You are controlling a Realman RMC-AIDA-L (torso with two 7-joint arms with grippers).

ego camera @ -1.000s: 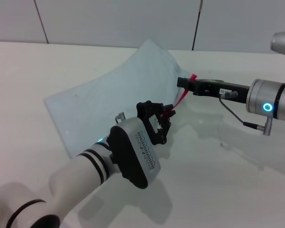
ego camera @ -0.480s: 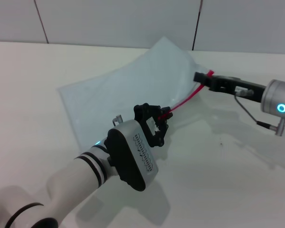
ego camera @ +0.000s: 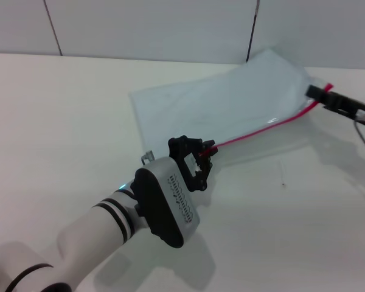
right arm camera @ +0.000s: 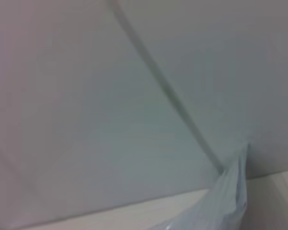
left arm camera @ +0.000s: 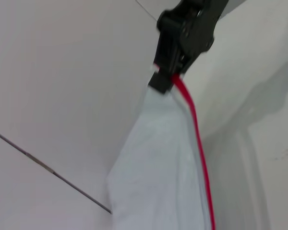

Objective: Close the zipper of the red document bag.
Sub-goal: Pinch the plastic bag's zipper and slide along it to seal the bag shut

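Basically, right gripper stayed clamped on the zipper end, dragged far right; left gripper stayed clenched on the near end. Clear document bag slid right across the table, strip taut — closing looked nearly done.

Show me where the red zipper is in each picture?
Head view: the zipper runs along the bag's near edge, from the left gripper to the right gripper.
Left wrist view: the zipper stretches away to the right gripper.
Right wrist view: not in it; only a corner of the bag shows.
Shared landmark: the bag.
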